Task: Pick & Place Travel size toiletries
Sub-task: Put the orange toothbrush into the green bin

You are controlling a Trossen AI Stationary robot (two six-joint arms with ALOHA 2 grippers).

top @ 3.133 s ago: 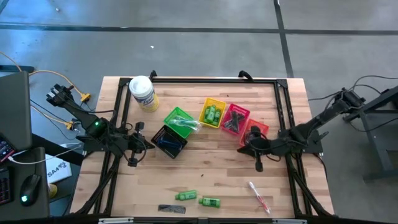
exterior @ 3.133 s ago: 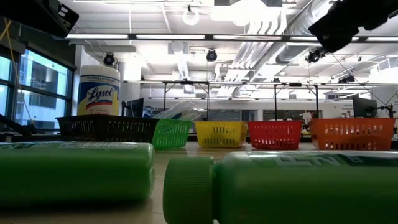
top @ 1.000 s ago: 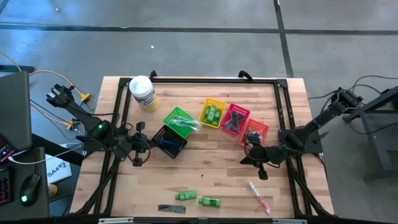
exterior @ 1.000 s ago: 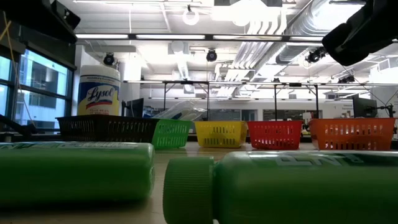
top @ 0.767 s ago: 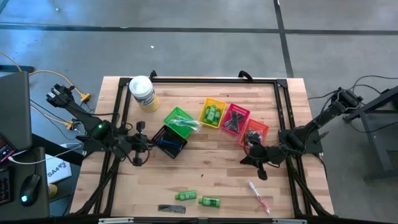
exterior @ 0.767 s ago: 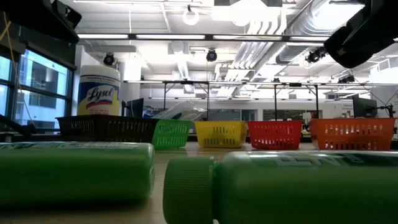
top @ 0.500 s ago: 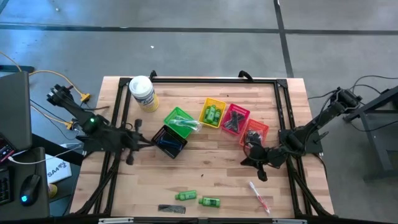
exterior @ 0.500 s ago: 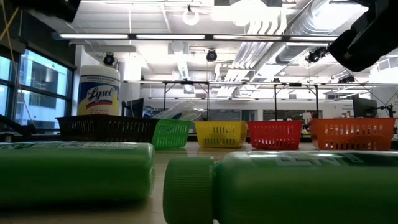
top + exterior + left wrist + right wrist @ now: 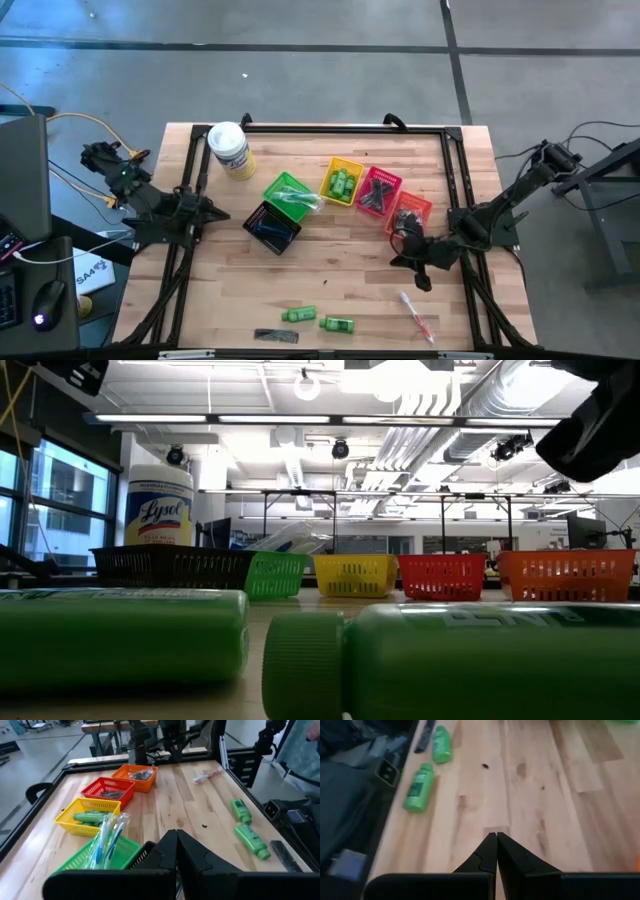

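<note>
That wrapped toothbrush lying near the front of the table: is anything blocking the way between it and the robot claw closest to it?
Nothing visible blocks it. The toothbrush lies alone on bare wood, and the right gripper, shut and empty, hangs just beyond it toward the baskets. Only open table lies between them. The orange basket sits behind the gripper, not in that path.

Baskets (image 9: 340, 198) mid-table (in row); bottles (image 9: 318, 319), comb (image 9: 275, 336) near front edge.

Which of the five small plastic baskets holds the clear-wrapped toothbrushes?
The green plastic basket, second from the left in the row; wrapped toothbrushes stick out over its rim. No other basket shows toothbrushes.
</note>
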